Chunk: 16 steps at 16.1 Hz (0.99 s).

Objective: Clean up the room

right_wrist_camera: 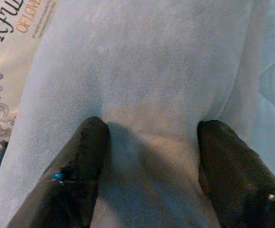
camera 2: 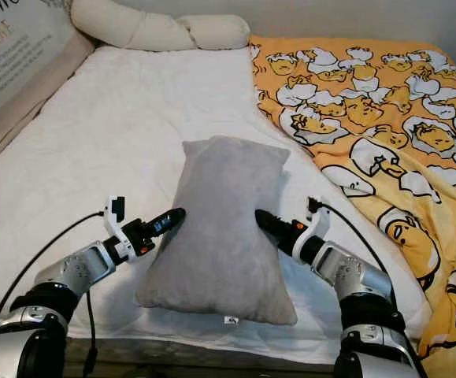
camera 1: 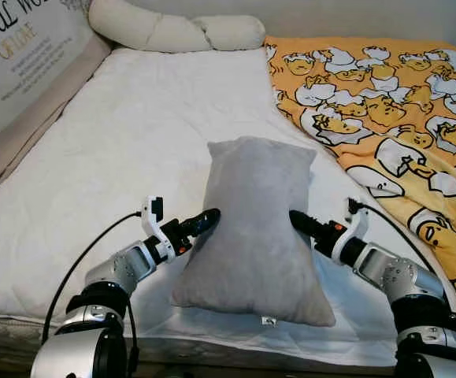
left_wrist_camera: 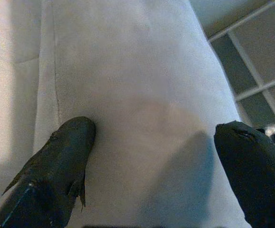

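In the left eye view we see a grey pillow [camera 1: 253, 228] lying lengthwise near the foot edge of the bed [camera 1: 125, 150], on the white cover. Our left gripper [camera 1: 205, 221] presses against its left side and our right gripper [camera 1: 297, 220] against its right side, so the pillow is squeezed between the two arms. We judge this is because the pillow is too wide for one gripper, and two arms can lift it together. A yellow blanket [camera 1: 385, 110] covers the right side of the bed, and a long cream pillow [camera 1: 172, 31] lies at the head edge.

The right eye view shows the same arrangement, with the pillow's near corner close to the foot edge.

In the left wrist view, the two black fingers [left_wrist_camera: 56, 161] stand apart and the grey fabric fills the space between them; they pinch nothing.

In the right wrist view, the fingers [right_wrist_camera: 80, 166] are also spread, and they push into the fabric, which bulges between them.
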Tool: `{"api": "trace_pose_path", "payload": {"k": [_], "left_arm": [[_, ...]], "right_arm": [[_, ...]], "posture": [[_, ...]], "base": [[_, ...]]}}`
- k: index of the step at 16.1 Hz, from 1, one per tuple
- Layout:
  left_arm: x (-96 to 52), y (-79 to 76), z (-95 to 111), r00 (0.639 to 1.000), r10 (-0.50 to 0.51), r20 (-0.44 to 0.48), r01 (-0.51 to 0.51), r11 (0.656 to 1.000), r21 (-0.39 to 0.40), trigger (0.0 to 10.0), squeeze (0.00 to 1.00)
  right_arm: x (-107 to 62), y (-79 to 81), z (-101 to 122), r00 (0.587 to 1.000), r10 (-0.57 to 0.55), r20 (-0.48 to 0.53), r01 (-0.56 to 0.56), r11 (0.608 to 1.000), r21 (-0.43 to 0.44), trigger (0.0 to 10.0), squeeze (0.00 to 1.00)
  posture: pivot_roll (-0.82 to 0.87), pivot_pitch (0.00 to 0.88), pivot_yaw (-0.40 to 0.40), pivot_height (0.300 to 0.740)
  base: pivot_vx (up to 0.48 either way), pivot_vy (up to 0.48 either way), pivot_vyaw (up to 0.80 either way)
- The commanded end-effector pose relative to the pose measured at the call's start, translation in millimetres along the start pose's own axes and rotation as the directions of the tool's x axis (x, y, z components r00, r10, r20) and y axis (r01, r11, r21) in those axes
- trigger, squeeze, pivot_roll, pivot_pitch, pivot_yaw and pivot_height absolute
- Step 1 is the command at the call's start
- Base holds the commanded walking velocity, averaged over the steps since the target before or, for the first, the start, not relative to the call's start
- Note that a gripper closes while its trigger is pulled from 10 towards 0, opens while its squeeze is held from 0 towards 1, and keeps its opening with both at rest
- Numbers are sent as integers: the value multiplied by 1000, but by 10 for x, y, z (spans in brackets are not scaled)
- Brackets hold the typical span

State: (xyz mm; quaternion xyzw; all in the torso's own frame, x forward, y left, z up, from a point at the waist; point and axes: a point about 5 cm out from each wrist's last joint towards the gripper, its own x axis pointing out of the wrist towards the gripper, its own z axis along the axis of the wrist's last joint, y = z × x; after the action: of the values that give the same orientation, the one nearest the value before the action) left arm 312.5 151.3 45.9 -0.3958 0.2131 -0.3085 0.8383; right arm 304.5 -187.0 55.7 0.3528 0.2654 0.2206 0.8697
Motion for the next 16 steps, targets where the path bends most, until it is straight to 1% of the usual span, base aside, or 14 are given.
{"api": "trace_pose_path", "payload": {"k": [1, 2, 4, 5, 6, 7, 8, 9, 10, 11, 12, 13, 15, 16], "left_arm": [[36, -45, 16, 998, -40, 40, 42, 998, -47, 10000, 1000], [41, -59, -15, 997, -61, 41, 64, 996, -68, 10000, 1000], [58, -57, -121, 998, -50, -29, 50, 999, -15, 10000, 1000], [77, -20, -251, 993, 19, -117, -7, 995, 100, 10000, 1000], [82, 21, -325, 985, 85, -149, -60, 984, 166, 10000, 812], [81, 42, -335, 983, 116, -143, -89, 979, 183, 10000, 718], [83, 57, -333, 982, 141, -129, -114, 974, 195, 10000, 165], [94, 44, -333, 984, 129, -127, -103, 976, 191, 7569, 0], [103, 34, -340, 984, 121, -131, -94, 977, 193, 6510, 0], [119, 21, -379, 980, 115, -164, -78, 974, 213, 1333, 0], [126, 17, -411, 976, 114, -185, -75, 975, 209, 0, 0], [129, 21, -420, 974, 120, -192, -79, 975, 208, 0, 0], [131, 45, -442, 961, 165, -224, -103, 959, 263, 0, 0], [152, 27, -438, 962, 160, -223, -101, 962, 253, 0, 0]], "right_arm": [[28, 10, -90, 1000, 16, -23, -16, 1000, 26, 10000, 1000], [50, 12, -123, 1000, 14, -25, -14, 999, 32, 10000, 1000], [80, 14, -168, 999, 12, -32, -10, 999, 50, 10000, 1000], [113, 29, -196, 999, 9, -40, -7, 999, 48, 10000, 1000], [139, 37, -216, 999, 0, -50, 2, 999, 38, 10000, 1000], [149, 42, -220, 999, -1, -54, 3, 999, 32, 10000, 1000], [164, 50, -220, 998, -1, -58, 2, 1000, 19, 10000, 290], [177, 53, -215, 999, -2, -51, 3, 1000, 7, 980, 0], [185, 51, -215, 999, -9, -48, 9, 1000, -2, 0, 0], [201, 50, -225, 999, -16, -46, 15, 1000, -6, 0, 0], [219, 46, -239, 999, -33, -43, 33, 999, -10, 0, 0], [227, 44, -247, 998, -40, -42, 40, 999, -12, 0, 0], [243, 52, -273, 998, -37, -44, 37, 999, -12, 0, 0], [250, 57, -301, 998, -34, -54, 34, 999, -15, 0, 0]], "posture": [[-97, 0, 15, 740], [-96, 0, 15, 740], [-95, 0, 13, 740], [-93, 0, 10, 740], [-94, 0, 8, 740], [-92, 0, 4, 740], [-88, 0, 2, 740], [-87, 0, 1, 740], [-87, 0, 1, 740], [-86, 0, 5, 740], [-88, 0, 9, 740], [-91, 0, 11, 740], [-92, 0, 15, 740], [-91, 0, 15, 740]], "base": [[0, 0, 0], [0, 0, 0], [0, 0, 0], [0, 0, 0], [0, 0, 0], [0, 0, 0], [0, 0, 0], [0, 0, 0], [0, 0, 0], [0, 0, 0], [0, 0, 0], [0, 0, 0], [0, 0, 0], [0, 0, 0]]}}
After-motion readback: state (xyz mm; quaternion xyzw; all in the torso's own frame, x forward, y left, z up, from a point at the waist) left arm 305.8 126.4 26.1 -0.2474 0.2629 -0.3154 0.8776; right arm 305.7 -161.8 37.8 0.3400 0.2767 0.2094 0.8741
